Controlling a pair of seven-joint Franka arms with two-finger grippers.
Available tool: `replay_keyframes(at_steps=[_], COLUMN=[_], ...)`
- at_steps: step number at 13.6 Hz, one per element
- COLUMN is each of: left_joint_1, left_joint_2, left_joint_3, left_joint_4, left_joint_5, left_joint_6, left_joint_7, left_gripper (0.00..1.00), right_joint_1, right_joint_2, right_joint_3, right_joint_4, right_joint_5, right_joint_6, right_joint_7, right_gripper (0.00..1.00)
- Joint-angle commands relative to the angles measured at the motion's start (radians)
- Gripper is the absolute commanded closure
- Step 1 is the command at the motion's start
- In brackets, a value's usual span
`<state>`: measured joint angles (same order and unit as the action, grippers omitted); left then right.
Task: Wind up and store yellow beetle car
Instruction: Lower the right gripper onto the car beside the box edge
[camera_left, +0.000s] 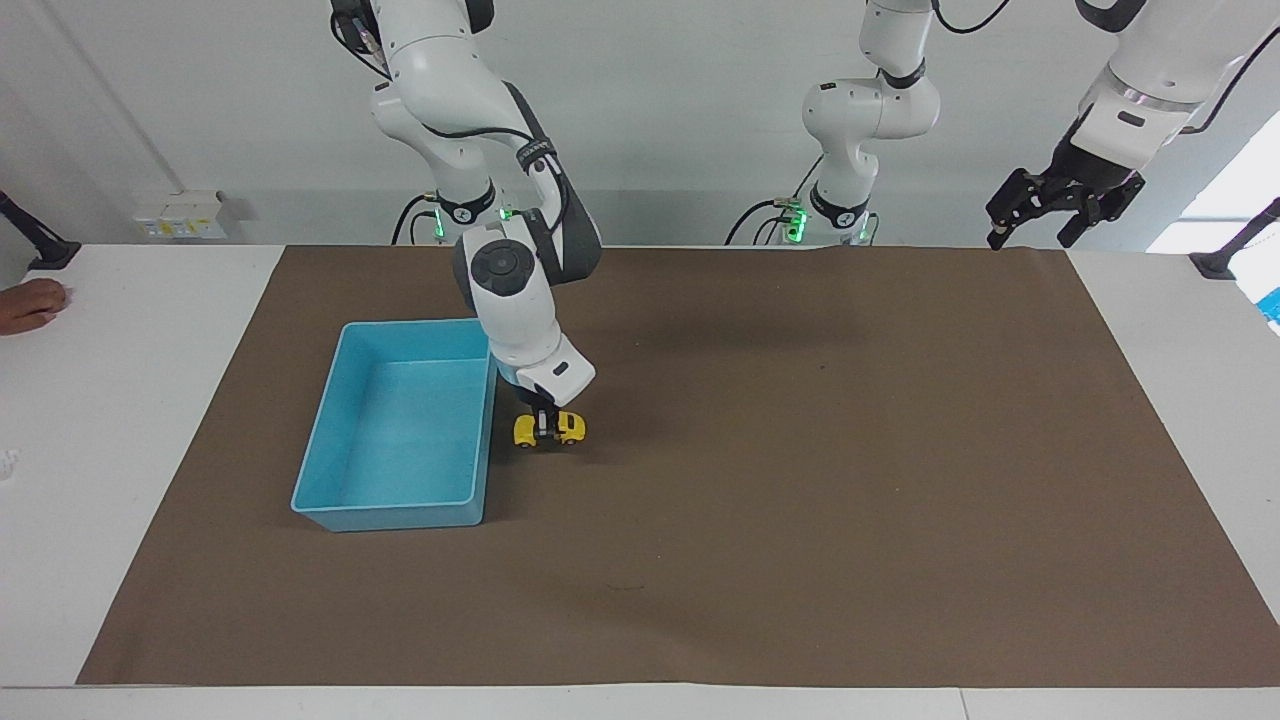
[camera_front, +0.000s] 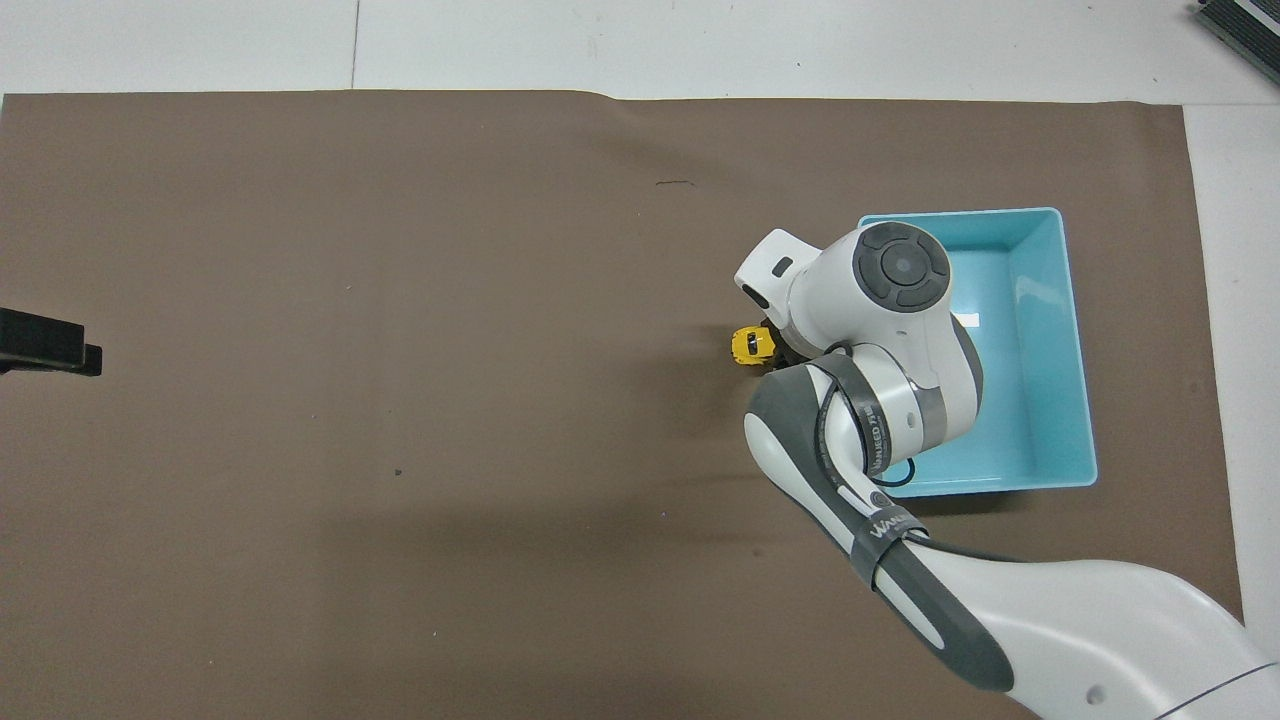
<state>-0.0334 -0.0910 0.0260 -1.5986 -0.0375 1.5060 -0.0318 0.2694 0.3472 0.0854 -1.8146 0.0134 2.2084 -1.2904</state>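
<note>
The yellow beetle car (camera_left: 549, 429) is held between the fingers of my right gripper (camera_left: 544, 424), which is shut on it from above. The car sits just over the brown mat (camera_left: 800, 500), beside the long wall of the light blue tray (camera_left: 390, 516), toward the left arm's end from it. In the overhead view only one end of the car (camera_front: 749, 345) shows past the right arm's wrist, next to the tray (camera_front: 1085, 350). The tray is empty. My left gripper (camera_left: 1030, 235) waits raised and open over the mat's corner at its own end of the table.
A person's hand (camera_left: 30, 305) rests on the white table at the right arm's end. The left gripper's tip (camera_front: 50, 352) shows at the overhead view's edge. A wall socket box (camera_left: 180, 213) stands near the robots' side.
</note>
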Motion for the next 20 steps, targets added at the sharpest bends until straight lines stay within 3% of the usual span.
replay_keyframes(at_steps=[1,9,20], left_joint_1=[0.012,0.012,0.012], left_joint_2=[-0.001,-0.001,-0.001], left_joint_3=[-0.009,-0.009,-0.009], left_joint_4=[0.006,0.006,0.006], left_joint_5=[0.015,0.015,0.015], left_joint_6=[-0.016,-0.016,-0.016], left_joint_7=[0.003,0.003,0.003], left_gripper=[0.0,0.0,0.0], right_joint_1=[-0.002,-0.048,-0.199], right_joint_2=[-0.033,-0.103,-0.166], right_joint_3=[0.005,-0.003,-0.003], right_joint_4=[0.02,0.041,-0.006], right_joint_5=[-0.02,-0.023,-0.023], right_joint_6=[-0.047,-0.176,-0.262], right_joint_7=[0.033,0.011,-0.211], right_gripper=[1.0,1.0,1.0])
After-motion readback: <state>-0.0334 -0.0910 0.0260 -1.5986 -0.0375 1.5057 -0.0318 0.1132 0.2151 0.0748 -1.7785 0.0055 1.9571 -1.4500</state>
